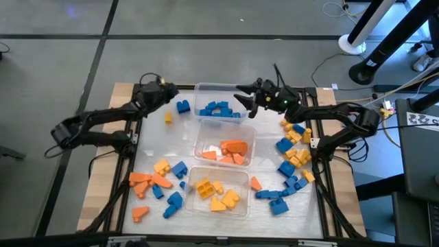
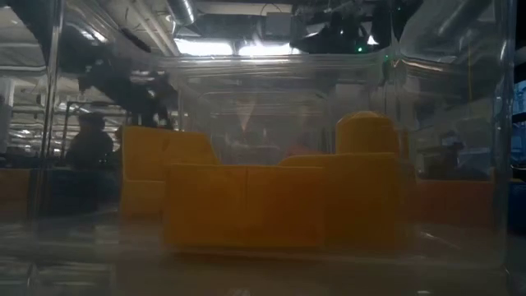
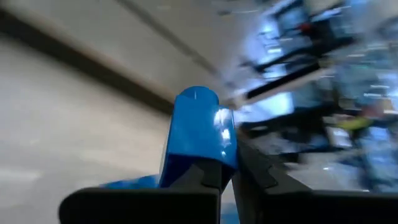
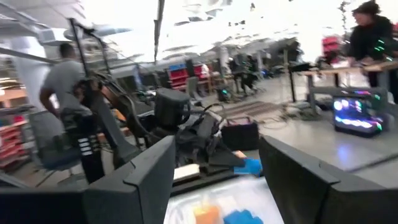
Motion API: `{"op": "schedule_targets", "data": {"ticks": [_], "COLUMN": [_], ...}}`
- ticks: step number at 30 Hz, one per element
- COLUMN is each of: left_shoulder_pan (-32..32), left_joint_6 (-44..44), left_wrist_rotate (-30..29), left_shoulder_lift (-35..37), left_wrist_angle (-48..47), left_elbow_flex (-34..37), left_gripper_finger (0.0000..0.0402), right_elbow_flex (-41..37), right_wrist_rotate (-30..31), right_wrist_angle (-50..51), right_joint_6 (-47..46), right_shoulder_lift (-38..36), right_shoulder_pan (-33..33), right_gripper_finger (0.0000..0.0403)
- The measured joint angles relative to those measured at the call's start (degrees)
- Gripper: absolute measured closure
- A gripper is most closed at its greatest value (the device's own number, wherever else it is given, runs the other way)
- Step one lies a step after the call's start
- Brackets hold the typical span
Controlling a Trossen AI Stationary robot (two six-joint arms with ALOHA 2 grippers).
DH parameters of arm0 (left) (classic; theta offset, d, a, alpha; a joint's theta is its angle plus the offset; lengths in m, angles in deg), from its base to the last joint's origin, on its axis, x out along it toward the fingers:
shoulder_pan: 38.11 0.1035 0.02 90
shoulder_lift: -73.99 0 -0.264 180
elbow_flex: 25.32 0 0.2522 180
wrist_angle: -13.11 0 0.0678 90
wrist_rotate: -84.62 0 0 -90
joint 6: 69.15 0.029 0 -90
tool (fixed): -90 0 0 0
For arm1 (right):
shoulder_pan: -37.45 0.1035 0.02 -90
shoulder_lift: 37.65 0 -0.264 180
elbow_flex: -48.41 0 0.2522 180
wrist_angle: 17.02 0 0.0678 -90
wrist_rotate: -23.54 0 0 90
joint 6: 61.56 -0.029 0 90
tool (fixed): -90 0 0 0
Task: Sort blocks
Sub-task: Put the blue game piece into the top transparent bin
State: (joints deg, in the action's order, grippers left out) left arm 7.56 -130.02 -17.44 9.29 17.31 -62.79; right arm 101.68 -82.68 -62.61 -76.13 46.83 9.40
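Three clear tubs (image 1: 241, 88) hold sorted blocks: blue (image 1: 218, 110), orange (image 1: 232, 151), yellow (image 1: 214, 193).
Left end effector (image 3: 225, 186) pinches a blue block (image 3: 199, 134); right end effector (image 1: 248, 104) open, empty.

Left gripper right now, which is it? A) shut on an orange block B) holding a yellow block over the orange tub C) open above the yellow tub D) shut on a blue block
D: in the left wrist view the left gripper has its fingers closed on a blue block, just left of the blue tub in the high view.
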Motion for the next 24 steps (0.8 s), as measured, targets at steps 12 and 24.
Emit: {"op": "schedule_targets", "data": {"ticks": [12,24], "left_shoulder_pan": [-13.1,-23.1], "left_joint_6": [5.9,11.0], "left_wrist_rotate": [8.9,5.4], "left_shoulder_lift": [8.7,-4.1], "left_wrist_angle": [12.9,26.3], "left_elbow_flex": [0.0,-0.3], "left_gripper_finger": [0.0390,0.0369], "right_elbow_flex": [0.0,0.0], "right_wrist_rotate": [-2.4,-8.1], "right_wrist_angle": [-0.1,3.2], "right_joint_6": [1.6,1.0], "right_shoulder_lift": [-6.3,-8.0], "right_shoulder_pan": [-3.6,-3.5], "right_gripper_finger": [0.0169,0.0169]}}
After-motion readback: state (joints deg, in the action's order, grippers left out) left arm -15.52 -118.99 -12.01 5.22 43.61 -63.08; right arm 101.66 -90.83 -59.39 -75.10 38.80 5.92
